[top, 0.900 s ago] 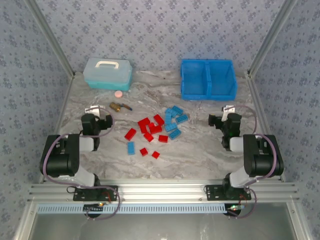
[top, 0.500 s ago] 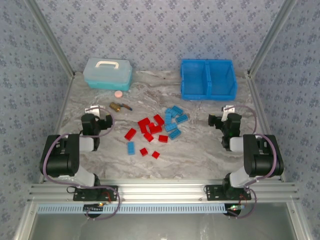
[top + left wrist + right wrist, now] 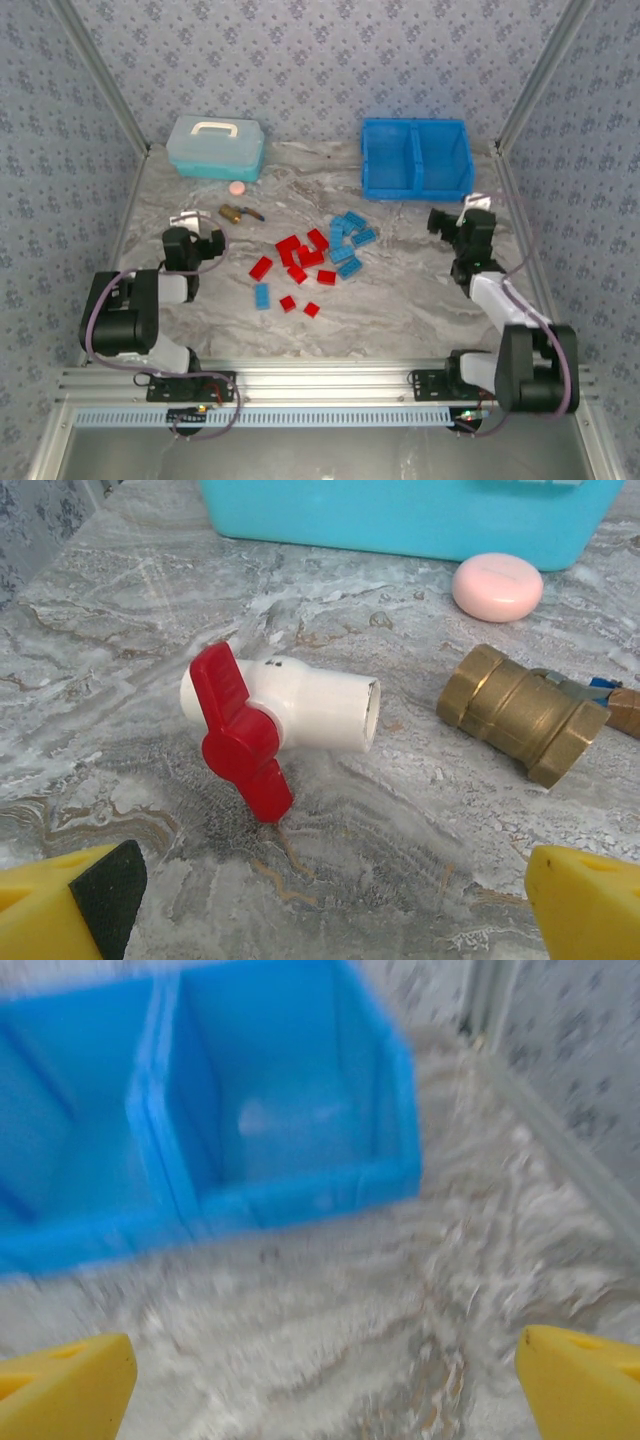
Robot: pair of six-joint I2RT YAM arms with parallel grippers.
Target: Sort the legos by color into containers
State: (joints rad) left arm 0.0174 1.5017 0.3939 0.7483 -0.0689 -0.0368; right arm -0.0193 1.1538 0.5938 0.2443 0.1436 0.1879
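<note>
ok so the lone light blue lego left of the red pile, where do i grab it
Grip the flat light blue plastic brick across its long sides, near the middle, coming straight down. It lies flat on the grey marbled table, long axis pointing away from the arms, so fingers go left and right of it; a small red brick lies close on its right.

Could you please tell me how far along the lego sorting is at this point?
Done: nothing; both compartments of the blue bin look empty. In hand: nothing; the right gripper is open before the bin, the left gripper open and empty. Left: all the red legos and blue legos on the table.
</note>
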